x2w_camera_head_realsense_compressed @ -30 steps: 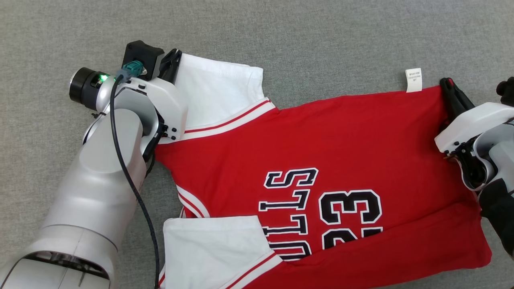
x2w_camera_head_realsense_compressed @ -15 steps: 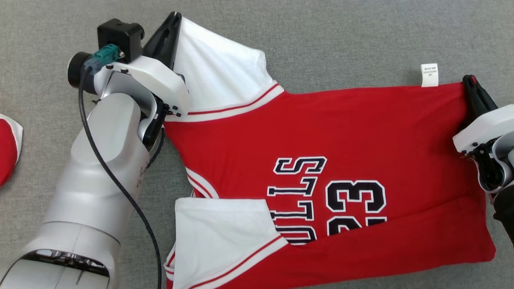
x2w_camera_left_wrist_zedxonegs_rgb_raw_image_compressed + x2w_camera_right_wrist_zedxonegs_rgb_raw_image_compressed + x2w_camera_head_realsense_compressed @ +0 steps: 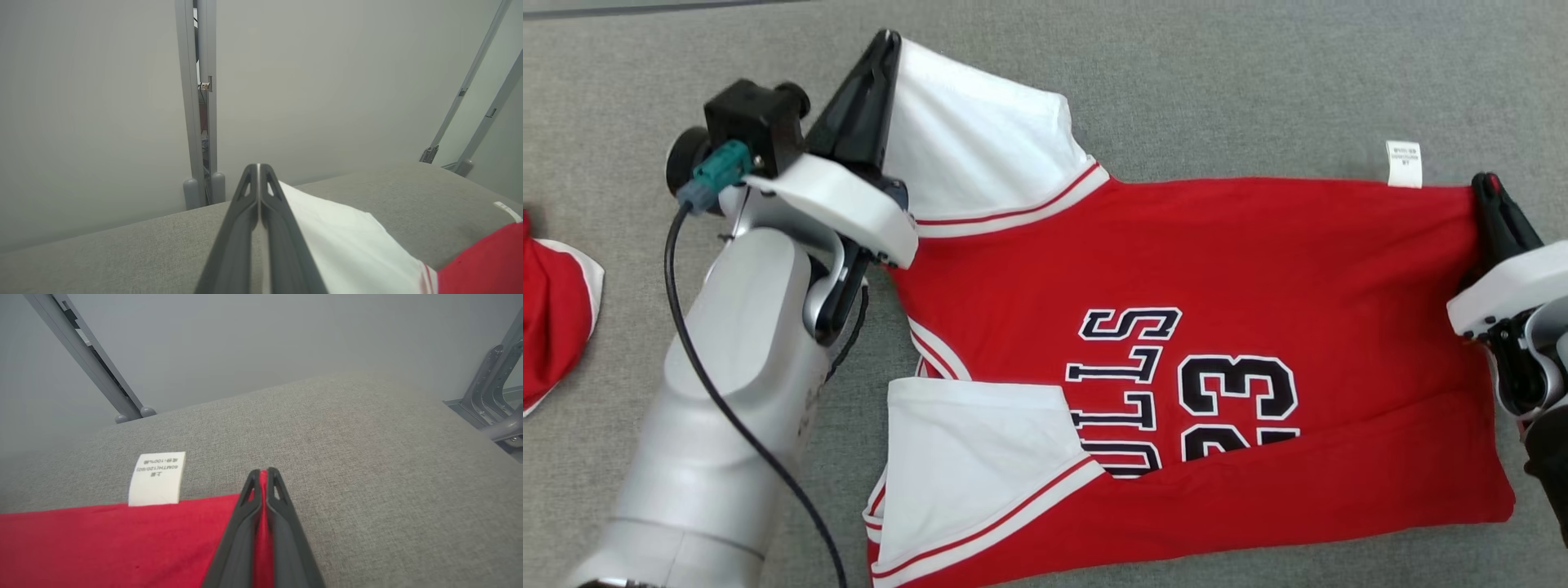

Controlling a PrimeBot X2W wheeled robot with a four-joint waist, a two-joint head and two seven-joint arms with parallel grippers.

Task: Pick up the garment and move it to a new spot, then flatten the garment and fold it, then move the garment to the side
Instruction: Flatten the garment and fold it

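A red jersey (image 3: 1241, 269) with white sleeves, black lettering and the number 23 is stretched sideways across the grey padded surface (image 3: 1176, 82). My left gripper (image 3: 888, 42) is shut on the edge of the far white sleeve (image 3: 972, 147), which is raised off the surface; the same sleeve (image 3: 347, 241) shows beside the closed fingers in the left wrist view. My right gripper (image 3: 1486, 184) is shut on the jersey's far hem corner, and red cloth (image 3: 122, 543) runs between its fingers (image 3: 282, 522). The near part of the jersey is folded over, with the second white sleeve (image 3: 972, 457) on top.
A white care label (image 3: 1403, 163) sticks out from the jersey's far edge, label (image 3: 157, 478) close to my right fingers. Another red and white cloth (image 3: 551, 310) lies at the left edge. Grey metal frame posts (image 3: 200, 102) stand beyond the surface against a pale wall.
My left gripper has lifted the white sleeve up and away, tilting its fingers higher. The right gripper keeps hold of the hem corner. The camera has shifted, bringing another red cloth into view at the left.
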